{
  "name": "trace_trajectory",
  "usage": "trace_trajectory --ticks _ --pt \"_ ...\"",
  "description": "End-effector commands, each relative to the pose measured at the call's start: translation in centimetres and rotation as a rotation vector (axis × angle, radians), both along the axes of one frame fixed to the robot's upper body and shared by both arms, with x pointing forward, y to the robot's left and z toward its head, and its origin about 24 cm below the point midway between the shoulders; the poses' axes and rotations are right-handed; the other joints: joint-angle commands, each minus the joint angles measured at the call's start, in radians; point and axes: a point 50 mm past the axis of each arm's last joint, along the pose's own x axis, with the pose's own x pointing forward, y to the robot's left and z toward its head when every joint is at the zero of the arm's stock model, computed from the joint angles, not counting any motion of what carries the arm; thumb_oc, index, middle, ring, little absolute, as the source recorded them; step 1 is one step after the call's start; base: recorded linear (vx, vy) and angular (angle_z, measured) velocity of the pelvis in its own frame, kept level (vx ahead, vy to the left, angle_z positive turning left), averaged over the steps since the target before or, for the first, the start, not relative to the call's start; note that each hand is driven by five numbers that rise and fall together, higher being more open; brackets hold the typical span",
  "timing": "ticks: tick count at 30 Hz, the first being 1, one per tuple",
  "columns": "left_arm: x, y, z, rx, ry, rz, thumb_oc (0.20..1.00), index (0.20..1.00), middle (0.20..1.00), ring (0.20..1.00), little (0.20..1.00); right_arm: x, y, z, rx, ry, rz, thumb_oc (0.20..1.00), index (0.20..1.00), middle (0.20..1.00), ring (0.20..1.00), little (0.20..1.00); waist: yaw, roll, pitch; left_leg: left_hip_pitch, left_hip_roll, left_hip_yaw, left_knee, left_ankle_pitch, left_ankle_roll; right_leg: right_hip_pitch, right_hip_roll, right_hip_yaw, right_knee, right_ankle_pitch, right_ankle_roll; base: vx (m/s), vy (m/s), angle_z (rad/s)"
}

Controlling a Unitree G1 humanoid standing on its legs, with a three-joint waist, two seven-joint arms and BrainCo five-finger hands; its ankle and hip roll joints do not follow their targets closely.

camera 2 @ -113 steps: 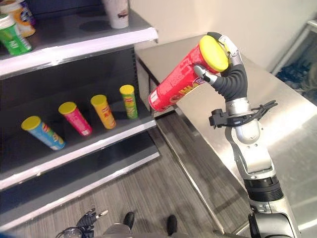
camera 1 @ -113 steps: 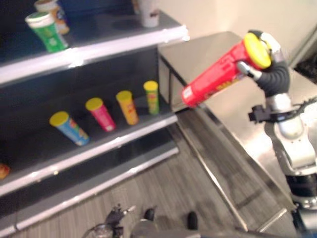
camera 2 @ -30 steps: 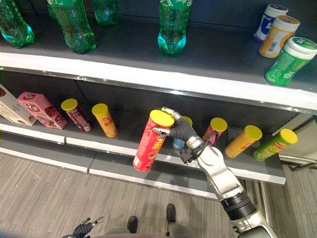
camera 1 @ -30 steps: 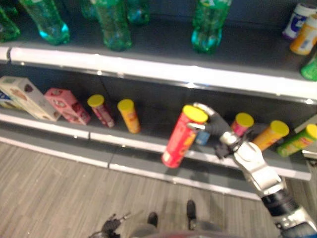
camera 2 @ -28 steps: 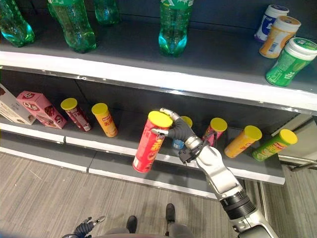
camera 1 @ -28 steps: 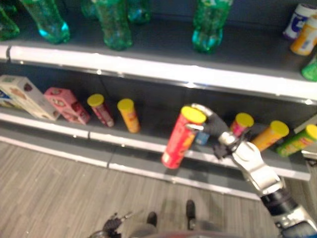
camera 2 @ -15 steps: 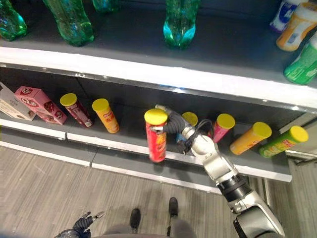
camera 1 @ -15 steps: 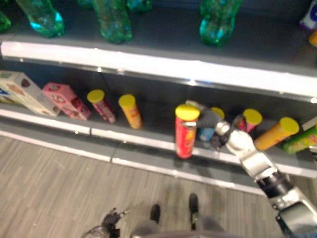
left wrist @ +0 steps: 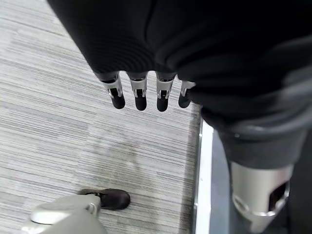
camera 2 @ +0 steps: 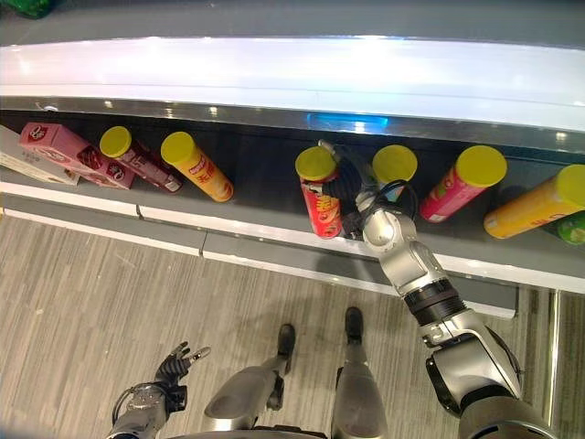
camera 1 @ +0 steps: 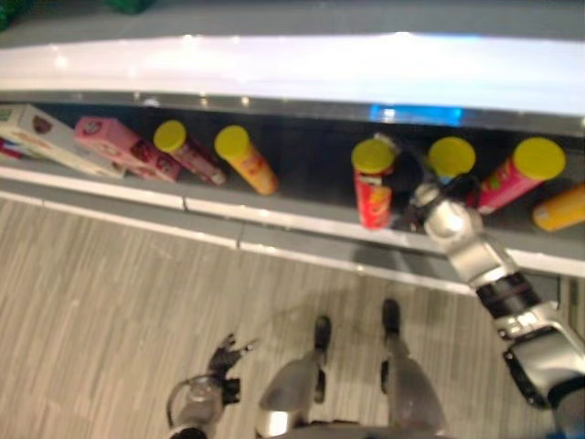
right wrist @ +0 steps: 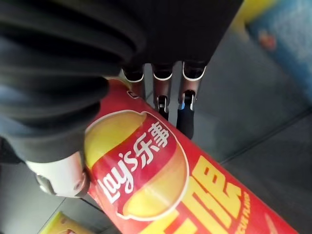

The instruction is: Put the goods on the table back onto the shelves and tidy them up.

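Red can [camera 2: 320, 203] in right hand [camera 2: 358, 198] (shelved)

This is looking like a shop, or a mock-up of one. A long dark retail shelf [camera 2: 274, 233] with a pale front edge strip is running across the head views, and packaged snacks are lining it in a row: yellow-lidded crisp tubes in dark red [camera 2: 135, 157], orange [camera 2: 197, 167], red [camera 2: 320, 195], pink [camera 2: 462, 184] and orange-yellow [camera 2: 535, 207], with a pink and a white carton standing at the robot's left end. Above it, the broad white edge of a higher shelf [camera 2: 292, 69] is catching bright light. Grey wood-look plank flooring [camera 2: 110, 302], of the kind used in store aisles, is stretching out in front of the shelving.
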Motion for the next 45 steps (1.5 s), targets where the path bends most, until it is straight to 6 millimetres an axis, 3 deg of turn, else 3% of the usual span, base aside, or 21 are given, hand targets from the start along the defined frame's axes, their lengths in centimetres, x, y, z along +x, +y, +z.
trace_trajectory --ticks 1,11,19,29,45 --pt "0.8 -0.3 0.1 0.042 -0.004 -0.052 1.0 1.0 1.0 1.0 1.0 0.2 1.5 6.9 0.037 -0.256 0.048 0.2 0.2 0.2 0.2 0.2 0.014 0.041 0.004 -0.07 0.024 0.058 -0.026 0.047 -0.001 0.052 -0.076 -0.031 0.002 -0.105 -0.019 -0.02 0.038 0.01" --pt "1.3 -0.9 0.3 0.034 -0.024 -0.047 1.0 1.0 1.0 1.0 1.0 0.6 1.0 7.7 0.059 -0.289 0.007 0.2 0.2 0.2 0.2 0.2 0.019 0.05 0.031 -0.083 0.027 0.058 -0.026 0.052 -0.001 0.052 -0.082 -0.027 0.002 -0.102 -0.015 0.0 0.003 0.0" --pt "0.0 -0.9 -1.1 0.032 0.074 -0.025 1.0 1.0 1.0 1.0 1.0 0.9 2.2 9.2 0.11 -0.315 0.035 0.2 0.2 0.2 0.2 0.2 0.022 0.042 0.027 -0.089 0.028 0.053 -0.026 0.054 -0.002 0.053 -0.084 -0.022 0.002 -0.102 -0.012 0.01 0.008 0.05" --pt "0.4 -1.0 -1.0 0.032 0.072 -0.012 1.0 1.0 1.0 1.0 1.0 1.4 2.4 11.0 0.115 -0.379 -0.003 0.2 0.2 0.2 0.2 0.2 0.025 0.048 0.051 -0.096 0.031 0.048 -0.026 0.058 -0.004 0.052 -0.085 -0.024 0.002 -0.105 -0.012 0.0 0.001 0.01" --pt "2.0 -1.2 0.0 0.035 -0.002 -0.016 1.0 1.0 1.0 1.0 1.0 1.7 2.7 12.2 0.12 -0.422 -0.026 0.2 0.2 0.2 0.2 0.2 0.043 0.055 0.083 -0.12 0.038 0.046 -0.026 0.065 -0.008 0.035 -0.084 -0.019 0.002 -0.103 -0.011 0.0 0.001 0.0"
